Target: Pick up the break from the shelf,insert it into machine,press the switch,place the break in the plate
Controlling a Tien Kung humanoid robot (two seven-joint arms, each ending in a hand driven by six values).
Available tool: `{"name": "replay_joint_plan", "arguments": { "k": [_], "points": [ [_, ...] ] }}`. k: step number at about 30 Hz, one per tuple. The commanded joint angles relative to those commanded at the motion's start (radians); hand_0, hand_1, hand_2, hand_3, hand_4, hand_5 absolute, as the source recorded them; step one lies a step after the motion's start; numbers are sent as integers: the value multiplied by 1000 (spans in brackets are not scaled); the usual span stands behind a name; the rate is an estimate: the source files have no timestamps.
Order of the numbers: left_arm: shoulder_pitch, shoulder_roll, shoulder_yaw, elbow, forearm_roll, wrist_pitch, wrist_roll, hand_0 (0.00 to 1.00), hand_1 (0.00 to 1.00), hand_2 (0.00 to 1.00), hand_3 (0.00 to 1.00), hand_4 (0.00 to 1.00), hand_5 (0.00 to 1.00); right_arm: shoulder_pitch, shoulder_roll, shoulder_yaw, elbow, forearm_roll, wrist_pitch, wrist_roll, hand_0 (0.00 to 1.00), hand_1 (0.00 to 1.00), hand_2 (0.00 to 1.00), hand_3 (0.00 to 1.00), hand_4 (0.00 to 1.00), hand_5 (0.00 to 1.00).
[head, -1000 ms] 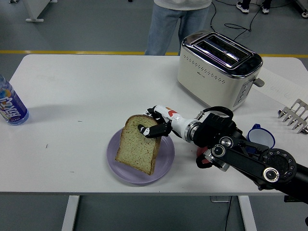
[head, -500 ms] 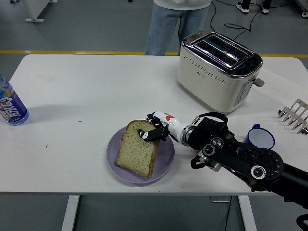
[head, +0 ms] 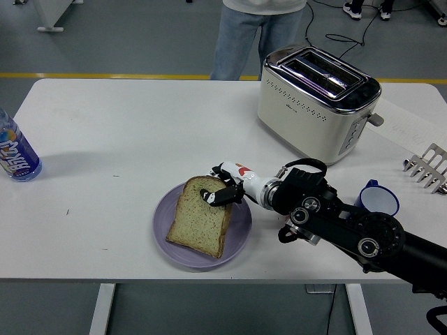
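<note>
A slice of bread (head: 199,220) lies nearly flat on the purple plate (head: 239,229) near the table's front edge. My right hand (head: 222,188) reaches in from the lower right and pinches the slice's upper right corner, with the fingers (head: 212,197) curled over its top face. The cream and chrome toaster (head: 316,98) stands at the back right with both slots empty and its lever side facing right. The left arm does not show.
A blue-labelled bottle (head: 15,155) stands at the left edge. A blue cup (head: 378,199) sits right of my forearm, and a metal rack (head: 427,167) pokes in at the right edge. A person in jeans (head: 244,38) stands behind the table.
The bread has come down from a tilted, raised pose to lie almost flat on the plate. My right hand moved slightly lower and leftward with it, still gripping the corner.
</note>
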Motion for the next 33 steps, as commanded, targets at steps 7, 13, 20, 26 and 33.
{"name": "replay_joint_plan", "arguments": {
  "k": [7,13,20,26,33],
  "points": [
    [-1,1,1,0,2,-1,1,657,521,515,573,405,833,1,0,1,-10,-38,46,31,76,160,398,450,552,199],
    [-1,2,0,0,7,-1,2,657,521,515,574,405,833,4,4,4,-20,-77,69,54,117,195,411,457,581,237],
    [4,3,-5,0,19,-1,4,657,521,515,573,407,834,1,7,10,-36,-126,107,98,238,285,467,512,611,301],
    [8,2,-12,0,27,-1,5,653,521,515,573,407,835,-2,5,18,-47,-164,122,123,292,370,519,557,639,367],
    [10,2,-12,0,27,-2,4,653,521,516,574,406,834,1,1,36,-51,-220,114,168,413,474,605,659,670,457]
  ]
}}
